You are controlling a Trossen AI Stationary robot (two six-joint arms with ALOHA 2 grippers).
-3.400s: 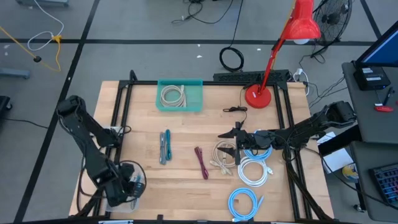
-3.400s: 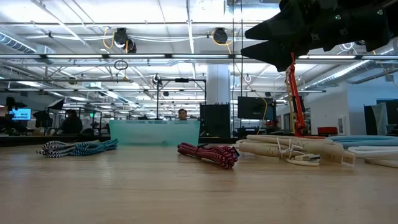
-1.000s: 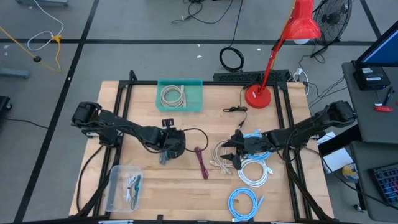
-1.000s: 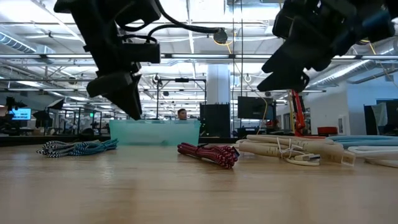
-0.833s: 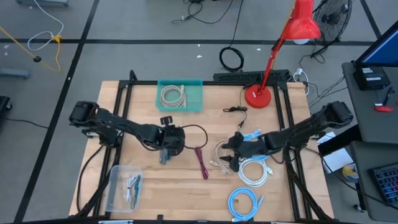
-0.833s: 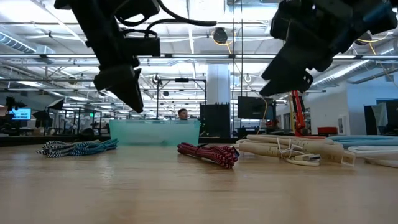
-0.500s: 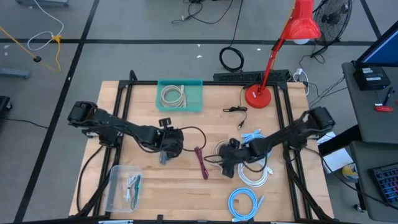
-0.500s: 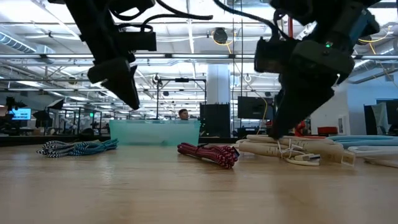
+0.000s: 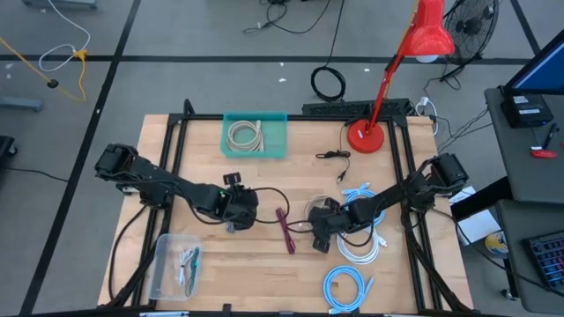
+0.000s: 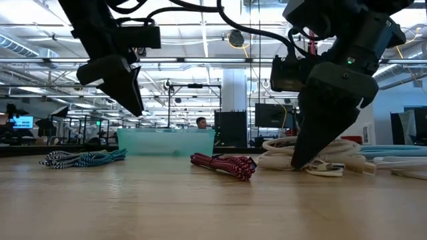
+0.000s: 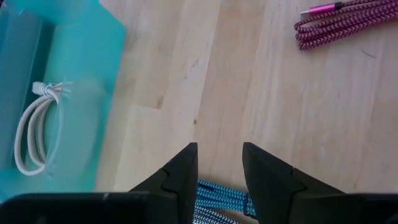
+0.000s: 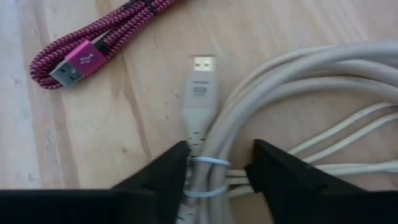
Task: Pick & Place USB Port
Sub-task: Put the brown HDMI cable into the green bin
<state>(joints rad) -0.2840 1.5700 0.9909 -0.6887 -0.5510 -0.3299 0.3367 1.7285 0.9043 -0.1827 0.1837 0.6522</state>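
The right pincer is down at the middle of the counter, its fingers part open and straddling a coiled beige USB cable bound with a white tie; the fingers sit on either side of the bundle, and I cannot tell whether they press it yet. A magenta braided USB cable lies just beside it. The left pincer hangs slightly open above a blue-and-white braided cable, gripping nothing. Near the counter's far edge a teal bin holds one coiled beige cable. By the near left corner a clear plastic box holds a blue-and-white cable. White and light blue coils lie toward the right edge.
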